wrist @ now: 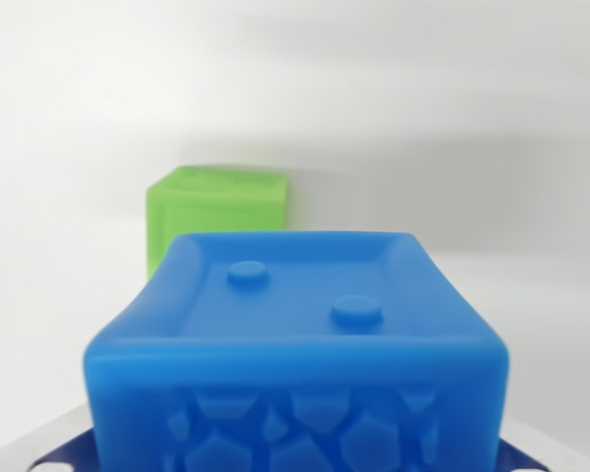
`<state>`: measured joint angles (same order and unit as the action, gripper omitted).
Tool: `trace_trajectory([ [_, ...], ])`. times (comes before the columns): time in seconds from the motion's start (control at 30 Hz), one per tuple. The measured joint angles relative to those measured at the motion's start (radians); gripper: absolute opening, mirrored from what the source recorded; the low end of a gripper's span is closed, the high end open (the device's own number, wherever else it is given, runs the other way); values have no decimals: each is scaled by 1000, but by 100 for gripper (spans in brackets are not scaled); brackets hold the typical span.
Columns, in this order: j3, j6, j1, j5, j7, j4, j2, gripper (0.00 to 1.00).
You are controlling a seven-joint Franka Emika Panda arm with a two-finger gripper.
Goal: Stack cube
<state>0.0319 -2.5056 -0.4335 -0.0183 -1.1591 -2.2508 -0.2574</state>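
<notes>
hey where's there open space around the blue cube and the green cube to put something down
Bare white surface lies at the wrist view's left of both cubes, and a wider bare stretch at the wrist view's right of the green cube. It is crowded in the middle: the blue cube fills the foreground and overlaps the green one behind it. The gripper is not visible.

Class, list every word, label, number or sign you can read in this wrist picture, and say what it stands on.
None: no readable text anywhere.
Blue cube: two raised round studs on top and a moulded pattern on its near face, no letters or digits.
Green cube: blurred, no writing visible.
</notes>
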Motion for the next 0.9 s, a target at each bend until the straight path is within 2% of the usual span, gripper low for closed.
trace_trajectory([
  [0.67,-1,1,-63,0,-98,16,-11,0],
  [0.9,0,-37,-66,0,-101,17,-58,0],
])
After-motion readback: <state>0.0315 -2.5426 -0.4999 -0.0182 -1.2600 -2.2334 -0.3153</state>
